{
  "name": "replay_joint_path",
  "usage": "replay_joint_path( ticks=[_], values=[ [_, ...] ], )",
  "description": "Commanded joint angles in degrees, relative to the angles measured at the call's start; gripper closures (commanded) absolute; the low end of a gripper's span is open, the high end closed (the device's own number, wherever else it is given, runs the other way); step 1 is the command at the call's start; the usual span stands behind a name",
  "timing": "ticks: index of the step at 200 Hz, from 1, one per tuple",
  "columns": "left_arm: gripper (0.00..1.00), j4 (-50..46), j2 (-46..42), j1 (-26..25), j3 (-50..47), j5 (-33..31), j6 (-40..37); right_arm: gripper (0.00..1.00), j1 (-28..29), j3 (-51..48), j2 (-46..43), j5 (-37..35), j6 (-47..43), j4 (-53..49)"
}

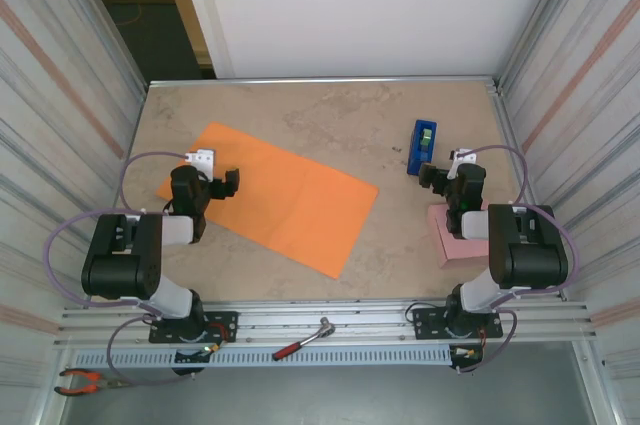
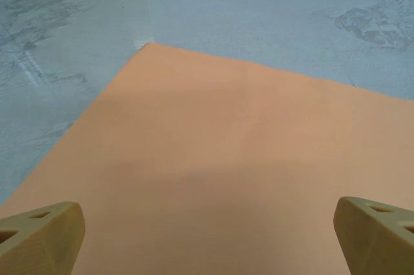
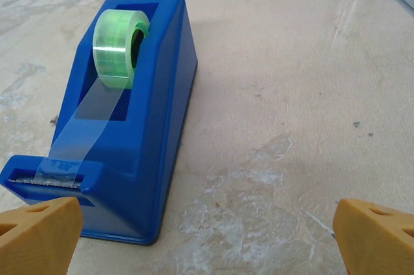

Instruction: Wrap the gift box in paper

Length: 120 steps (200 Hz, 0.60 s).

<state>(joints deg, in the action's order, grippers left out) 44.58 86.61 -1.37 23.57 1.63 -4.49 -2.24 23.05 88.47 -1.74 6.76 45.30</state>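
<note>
From above: left tool (image 1: 216, 174) agape, empty, over paper (image 1: 290, 207) flat on table (image 1: 330, 120); right tool (image 1: 444, 169) agape, empty, beside tape dispenser, well apart from paper.
Left wrist: sheet beneath spread fingers.
Right wrist: facing tape dispenser (image 3: 139, 120).
Risk: crumpling thin sheet; knocking dispenser.

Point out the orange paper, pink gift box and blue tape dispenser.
paper (image 1: 290, 200): top external view, sheet's middle.
gift box (image 1: 448, 248): top external view, bare near-left part.
tape dispenser (image 3: 165, 94): right wrist view, blue side wall.
</note>
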Motion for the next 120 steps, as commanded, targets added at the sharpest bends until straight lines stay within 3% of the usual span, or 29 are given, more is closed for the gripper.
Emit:
replay_joint_path(
  ticks=[1,120],
  values=[
    [0.01,0.60,0.05,0.00,0.09,-0.66,0.45,0.02,-0.14,0.68,-0.21,0.16,-1.58,0.02],
    [0.01,0.04,0.15,0.61,0.50,0.57,0.77,0.02,-0.33,0.79,-0.18,0.32,-1.51,-0.12]
  ],
)
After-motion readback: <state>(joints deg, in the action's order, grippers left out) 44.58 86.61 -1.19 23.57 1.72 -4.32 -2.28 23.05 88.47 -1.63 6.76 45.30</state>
